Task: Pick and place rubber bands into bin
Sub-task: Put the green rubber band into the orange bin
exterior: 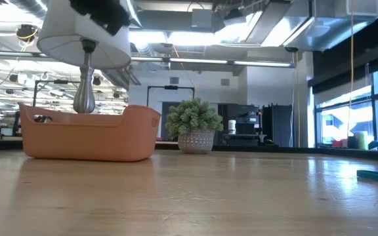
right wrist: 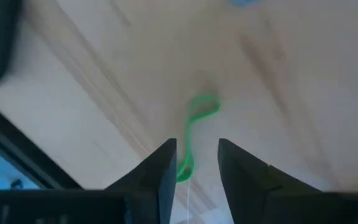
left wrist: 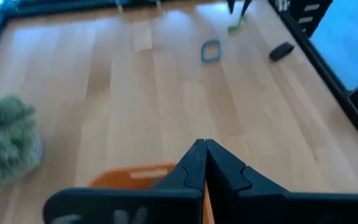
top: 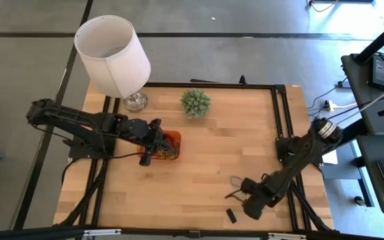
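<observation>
Well away from the small shallow orange plastic bin [top: 171,147], near the bench's [top: 212,160] front edge, the right hand [right wrist: 196,163] was held low with its fingers parted around a thin green rubber band [right wrist: 194,124] lying on the wood. Since the loop was limp and flat, it could well have been pinched only partly and slipped free on lifting. Over the bin, the left hand [left wrist: 205,163] was seen clenched, apparently empty; a blue band [left wrist: 211,51] lay farther off.
</observation>
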